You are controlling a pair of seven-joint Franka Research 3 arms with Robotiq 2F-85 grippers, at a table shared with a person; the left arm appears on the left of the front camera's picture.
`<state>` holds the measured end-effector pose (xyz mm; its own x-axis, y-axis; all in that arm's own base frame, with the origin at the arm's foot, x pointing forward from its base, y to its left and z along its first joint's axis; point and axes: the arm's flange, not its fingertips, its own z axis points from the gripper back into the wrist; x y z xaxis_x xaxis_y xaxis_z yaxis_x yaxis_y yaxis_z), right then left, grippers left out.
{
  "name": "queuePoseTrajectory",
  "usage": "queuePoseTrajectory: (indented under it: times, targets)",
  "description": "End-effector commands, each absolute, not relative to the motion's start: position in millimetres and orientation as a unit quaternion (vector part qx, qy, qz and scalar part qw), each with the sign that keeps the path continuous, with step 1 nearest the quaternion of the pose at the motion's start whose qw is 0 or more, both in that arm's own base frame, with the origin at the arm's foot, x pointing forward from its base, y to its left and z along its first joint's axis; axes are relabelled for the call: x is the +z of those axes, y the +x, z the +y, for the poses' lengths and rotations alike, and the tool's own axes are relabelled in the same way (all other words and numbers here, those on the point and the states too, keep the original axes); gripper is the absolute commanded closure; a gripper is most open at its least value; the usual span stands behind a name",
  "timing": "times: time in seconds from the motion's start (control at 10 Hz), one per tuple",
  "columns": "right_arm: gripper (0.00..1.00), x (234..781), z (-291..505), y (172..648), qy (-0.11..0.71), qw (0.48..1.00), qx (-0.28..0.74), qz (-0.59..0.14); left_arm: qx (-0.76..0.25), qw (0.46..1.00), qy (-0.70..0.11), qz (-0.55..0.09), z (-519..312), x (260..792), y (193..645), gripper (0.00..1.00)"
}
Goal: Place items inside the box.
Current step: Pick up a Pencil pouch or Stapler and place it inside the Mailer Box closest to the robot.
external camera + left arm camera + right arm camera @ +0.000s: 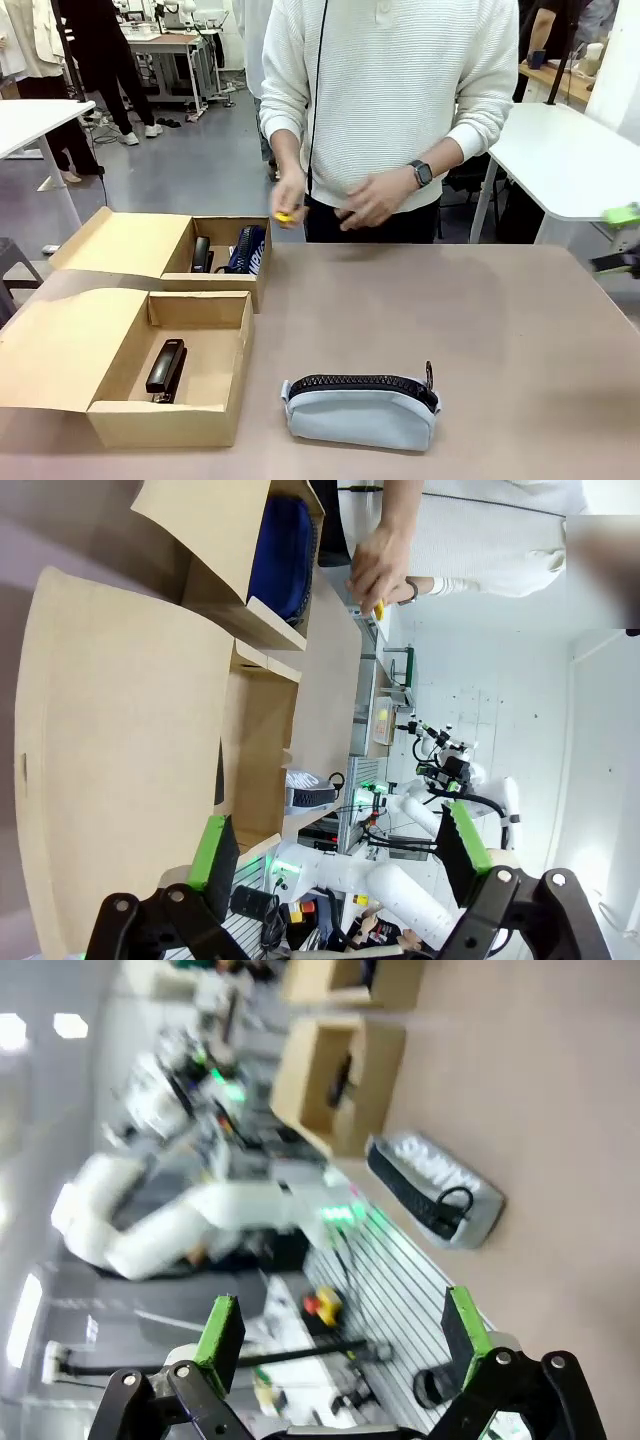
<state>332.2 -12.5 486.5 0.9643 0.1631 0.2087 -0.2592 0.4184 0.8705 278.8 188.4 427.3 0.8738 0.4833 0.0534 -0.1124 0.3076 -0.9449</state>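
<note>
Both grippers hang with fingers spread wide and nothing between them: the left gripper (340, 852) off to the boxes' side, the right gripper (618, 240) at the table's 3 o'clock edge. Nearest, at 6 o'clock, the pale grey pouch (362, 408) lies on the bare table (500, 330), not yet boxed. At 8 o'clock the near box (160, 425) holds the black stapler (166, 368). At 10 o'clock the far box (210, 283) holds the navy pouch (248, 250) beside a dark slim item (201, 253) too small to name. At 12 o'clock the person's hand (290, 196) pinches the yellow utility knife (285, 216), which is also unboxed; the task looks past halfway.
</note>
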Motion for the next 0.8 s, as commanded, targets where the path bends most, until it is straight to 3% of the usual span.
queuePoseTrajectory:
  times: [0.0,0.3,0.4,0.5,0.6,0.7]
  targets:
    - [0.0,495,58,361,0.411,0.872,0.266,0.024,0.179,0.788,-0.563,-0.173,188,427,276,0.0]
    - [0.0,472,168,335,0.225,0.902,0.367,0.043,0.179,0.788,-0.563,-0.173,188,427,276,0.0]
    - [0.0,468,173,330,0.134,0.94,0.312,0.028,0.179,0.788,-0.563,-0.173,188,427,276,0.0]
    - [0.0,483,166,335,0.302,0.883,0.355,0.065,0.179,0.788,-0.563,-0.173,188,427,276,0.0]
    - [0.0,475,183,331,0.223,0.9,0.37,0.059,0.179,0.788,-0.563,-0.173,188,427,276,0.0]
    - [0.0,474,199,322,0.128,0.862,0.486,0.064,0.179,0.788,-0.563,-0.173,188,427,276,0.0]
